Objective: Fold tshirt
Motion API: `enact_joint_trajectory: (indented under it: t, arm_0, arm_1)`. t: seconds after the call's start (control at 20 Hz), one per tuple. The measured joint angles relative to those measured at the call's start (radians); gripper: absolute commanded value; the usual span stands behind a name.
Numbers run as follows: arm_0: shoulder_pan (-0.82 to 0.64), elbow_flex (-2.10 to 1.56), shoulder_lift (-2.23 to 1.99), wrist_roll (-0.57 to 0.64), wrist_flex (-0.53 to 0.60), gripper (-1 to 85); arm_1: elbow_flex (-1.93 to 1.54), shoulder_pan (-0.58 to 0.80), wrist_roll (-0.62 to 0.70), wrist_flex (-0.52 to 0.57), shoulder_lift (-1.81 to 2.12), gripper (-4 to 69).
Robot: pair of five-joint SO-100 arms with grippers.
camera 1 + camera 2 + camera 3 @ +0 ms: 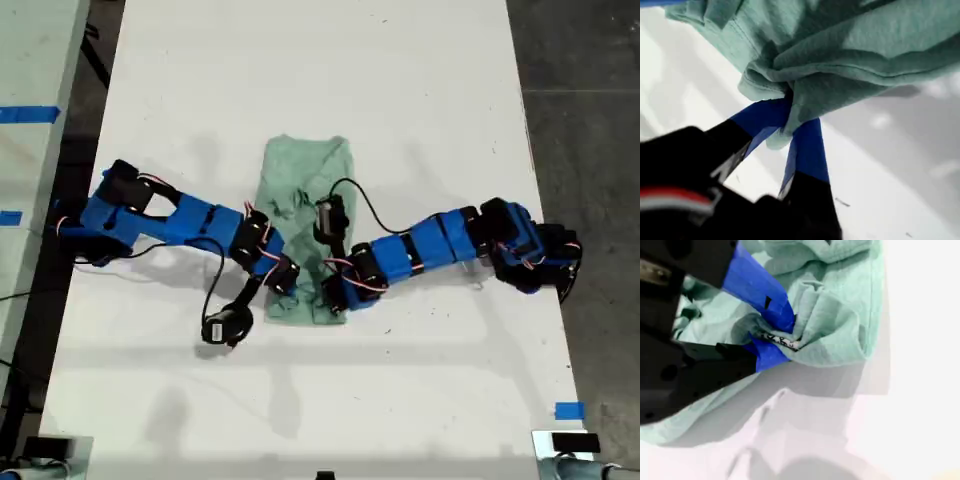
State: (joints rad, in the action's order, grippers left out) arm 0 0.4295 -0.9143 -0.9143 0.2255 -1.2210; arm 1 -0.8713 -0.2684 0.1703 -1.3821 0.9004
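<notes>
No readable writing. Tshirt point(305, 215) lay bunched on worktop point(420, 90); first tool point(790, 117) and second tool point(785, 337) each clamped on its cloth.

- My first tool point(790, 109) is pinched tight: its two blue fingers point(807, 150) converge to a narrow V, and a bunched fold of the tshirt point(855, 55) is caught at their tips.
- My second tool point(785, 337) is also clamped down, its blue fingers point(757, 282) nearly meeting on a gathered ridge of the same cloth.
- In the exterior view, the arm from that view's left point(170, 218) stretches low over the desk point(420, 90), its wrist bent toward the middle.
- The arm from that view's right point(430, 245) mirrors it, stretched low with its wrist toward the middle.
- The two wrists sit near each other, apart.
- Which arm carries which tool cannot be told.
</notes>
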Motion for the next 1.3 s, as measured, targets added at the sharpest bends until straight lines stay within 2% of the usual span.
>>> enact_joint_trajectory:
  t: [0.15,0.35,0.55,0.75,0.9,1.0,1.15,1.2,1.3]
  arm_0:
    - [0.091,0.13,0.015,0.005,-0.012,0.0]
    - [0.181,0.156,0.015,0.006,0.071,0.0]
    - [0.183,0.156,-0.006,0.067,0.064,0.0]
    - [0.029,0.156,-0.172,0.239,-0.13,0.0]
    - [-0.181,0.152,-0.295,0.4,-0.278,0.0]
    - [-0.337,0.129,-0.347,0.497,-0.328,0.0]
    - [-0.512,0.074,-0.367,0.607,-0.328,0.0]
    - [-0.548,0.029,-0.368,0.64,-0.316,0.0]
    - [-0.607,-0.107,-0.368,0.681,-0.212,0.0]
  arm_1:
    - [0.006,-0.106,-0.028,-0.055,0.063,-1.8]
    - [0.071,-0.222,-0.066,-0.069,0.064,-1.8]
    - [0.072,-0.204,-0.025,-0.1,0.104,-1.7]
    - [0.023,0.011,0.19,-0.212,0.273,-1.7]
    - [-0.025,0.238,0.413,-0.224,0.382,-1.7]
    - [-0.031,0.379,0.548,-0.222,0.436,-1.7]
    - [-0.132,0.525,0.707,-0.167,0.479,-1.7]
    - [-0.179,0.554,0.741,-0.117,0.479,-1.7]
    - [-0.308,0.609,0.798,0.021,0.479,-1.9]
